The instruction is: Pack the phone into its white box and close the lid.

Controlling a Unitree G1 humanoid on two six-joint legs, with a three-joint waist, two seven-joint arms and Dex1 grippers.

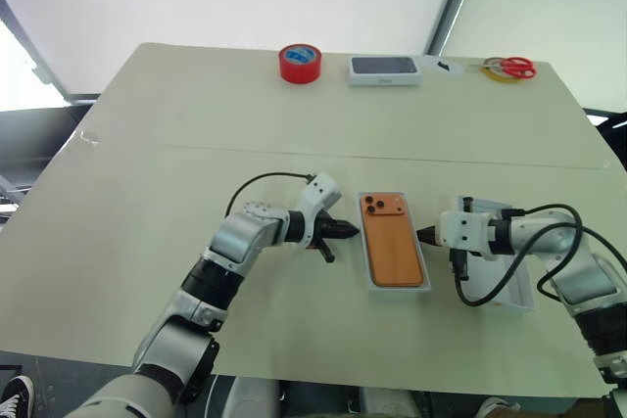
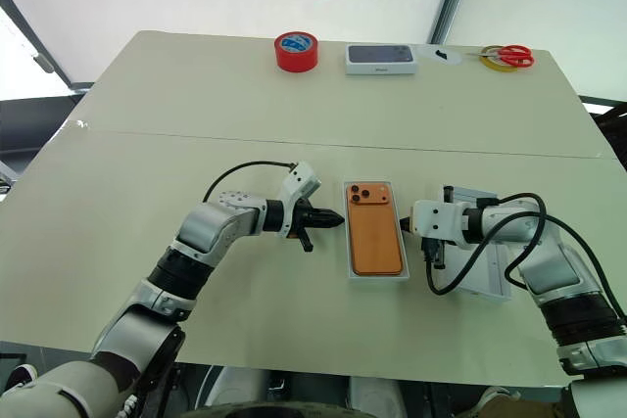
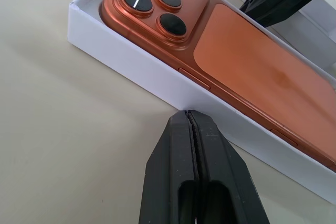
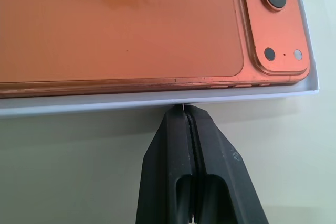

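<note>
phone lies camera-side up inside the white box at table centre, so packing looks done. left gripper at 9 o'clock of the tray and right gripper at 3 o'clock, both pinched shut and empty, tips at the walls, probably squaring it. lid waits under the right arm, not yet fitted.

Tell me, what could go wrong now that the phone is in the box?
Both hands, left hand and right hand, are shut with tips right at the white box walls, so a push could slide it or tip the phone. The lid lies under the right arm, which might knock it.
</note>
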